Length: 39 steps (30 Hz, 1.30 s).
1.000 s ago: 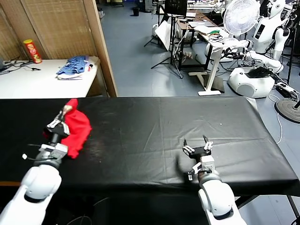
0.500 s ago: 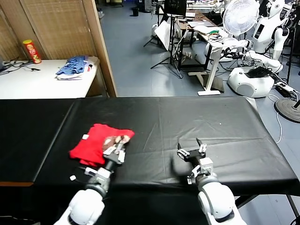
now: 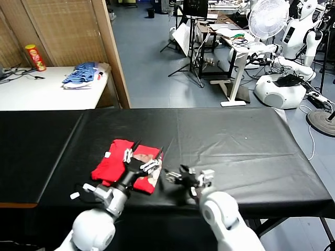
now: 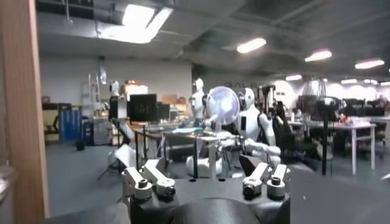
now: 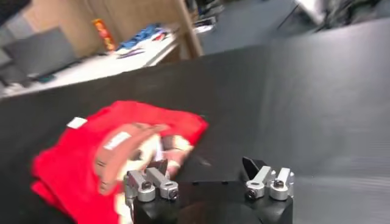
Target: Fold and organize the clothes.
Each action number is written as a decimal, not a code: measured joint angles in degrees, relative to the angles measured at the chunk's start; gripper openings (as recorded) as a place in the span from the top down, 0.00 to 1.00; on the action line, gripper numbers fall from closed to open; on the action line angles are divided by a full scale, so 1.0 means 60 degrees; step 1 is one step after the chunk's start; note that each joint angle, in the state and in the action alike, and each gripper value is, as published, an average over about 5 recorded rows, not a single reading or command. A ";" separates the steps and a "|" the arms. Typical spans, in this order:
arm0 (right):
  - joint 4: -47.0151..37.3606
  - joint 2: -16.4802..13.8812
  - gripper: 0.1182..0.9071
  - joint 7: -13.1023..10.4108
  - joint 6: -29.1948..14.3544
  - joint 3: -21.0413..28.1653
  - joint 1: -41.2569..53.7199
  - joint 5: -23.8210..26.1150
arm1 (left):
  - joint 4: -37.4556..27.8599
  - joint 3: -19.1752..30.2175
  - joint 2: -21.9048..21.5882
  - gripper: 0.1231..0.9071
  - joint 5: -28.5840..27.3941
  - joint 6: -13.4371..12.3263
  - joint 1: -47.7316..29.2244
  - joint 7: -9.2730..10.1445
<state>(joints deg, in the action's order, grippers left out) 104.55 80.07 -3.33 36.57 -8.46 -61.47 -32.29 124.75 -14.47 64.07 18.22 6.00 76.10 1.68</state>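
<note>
Both sets of my jaws stand apart, nothing between them. My left gripper (image 3: 142,156) hangs over the near-right part of the red T-shirt (image 3: 112,164), fingers spread above the print; no fingertip touches cloth. My right gripper (image 3: 189,177) sits just right of the shirt's right edge, low over the black table (image 3: 235,141), pointing toward the shirt, apart from it. T-shirt lies folded in a rough rectangle on the table's near-left area, brown-and-white cartoon print (image 5: 125,149) facing up on its right half. Small white neck label (image 3: 108,155) shows at the shirt's far-left corner; any writing on it is too small to read. Print lettering also unreadable in right wrist view. Beyond the table, far left, a white side table (image 3: 36,89) carries a blue-and-white pile of garments (image 3: 84,74) and a red-and-yellow snack canister (image 3: 36,57), brand text not legible. White fan (image 3: 269,18) stands far right.
</note>
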 joint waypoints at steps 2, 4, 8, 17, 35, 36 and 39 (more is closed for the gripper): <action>-0.0422 0.0168 0.14 -0.0009 -0.0018 0.0173 0.0333 -0.0257 | 0.0121 -0.0070 0.0030 0.14 -0.0019 -0.0020 0.0104 0.0017; -0.0804 0.0322 0.16 -0.0015 -0.0055 0.0314 0.0620 -0.0413 | 0.0196 -0.0137 0.0061 0.14 -0.0045 -0.0048 0.0217 0.0054; -0.1354 0.0447 0.32 0.0081 -0.0292 0.0521 0.0991 -0.0274 | 0.0264 -0.0249 0.0093 0.14 -0.0087 -0.0125 0.0400 0.0179; -0.2055 -0.0046 0.90 0.1225 -0.1921 0.0599 0.1502 0.2581 | 0.0154 -0.0414 0.0095 0.14 -0.0217 -0.0307 0.0576 0.0476; -0.0116 -0.2375 0.15 0.0882 -0.5964 -0.0670 -0.0911 0.6051 | -0.0691 -0.0931 0.0008 0.14 -0.0235 -0.1137 0.1328 0.0775; 0.0143 -0.2376 0.15 0.0755 -0.5976 -0.0819 -0.1199 0.5993 | -0.0705 -0.0973 0.0005 0.14 -0.0230 -0.1134 0.1393 0.0819; 0.0887 -0.2332 0.14 0.0324 -0.5924 -0.1277 -0.2096 0.5716 | -0.0636 -0.1075 -0.0075 0.14 -0.0314 -0.1024 0.1634 0.1098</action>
<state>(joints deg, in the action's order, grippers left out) 109.88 66.08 -1.39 1.03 -16.12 -74.04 2.01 120.93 -20.93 63.62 16.33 -0.14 85.91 8.26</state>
